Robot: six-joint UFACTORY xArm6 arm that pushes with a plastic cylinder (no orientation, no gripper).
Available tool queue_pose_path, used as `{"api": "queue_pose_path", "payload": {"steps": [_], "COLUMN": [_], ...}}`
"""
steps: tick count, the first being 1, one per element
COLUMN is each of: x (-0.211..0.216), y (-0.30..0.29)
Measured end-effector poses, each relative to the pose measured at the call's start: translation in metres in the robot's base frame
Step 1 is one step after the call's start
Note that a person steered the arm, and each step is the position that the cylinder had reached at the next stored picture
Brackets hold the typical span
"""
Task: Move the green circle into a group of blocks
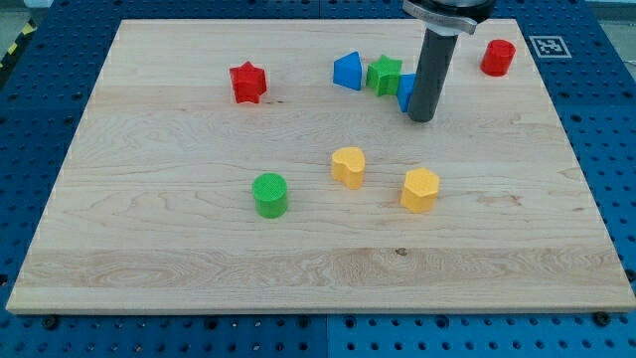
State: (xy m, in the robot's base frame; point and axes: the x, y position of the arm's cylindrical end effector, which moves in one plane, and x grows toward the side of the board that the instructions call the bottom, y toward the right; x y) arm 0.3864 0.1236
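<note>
The green circle [269,194] stands alone on the wooden board, left of centre and toward the view's bottom. My tip [420,118] is far up and to the right of it, touching or just in front of a blue block [405,90] that the rod partly hides. A green star [384,74] and a blue triangle-like block [348,71] sit just left of the rod. A yellow heart-like block [348,165] and a yellow hexagon [419,189] lie to the right of the green circle.
A red star [246,82] sits at the upper left. A red cylinder-like block [498,58] sits at the upper right near the board's edge. The board [149,268] rests on a blue perforated table.
</note>
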Motion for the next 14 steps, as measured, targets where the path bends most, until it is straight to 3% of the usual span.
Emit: {"api": "queue_pose_path", "payload": {"steps": [3,4,5,7,8,10,12,14], "x": [0.126,0.182,0.201,0.192,0.192,0.134,0.128,0.136], "y": [0.068,0.050,-0.018,-0.185,-0.191,-0.166,-0.150,-0.180]}}
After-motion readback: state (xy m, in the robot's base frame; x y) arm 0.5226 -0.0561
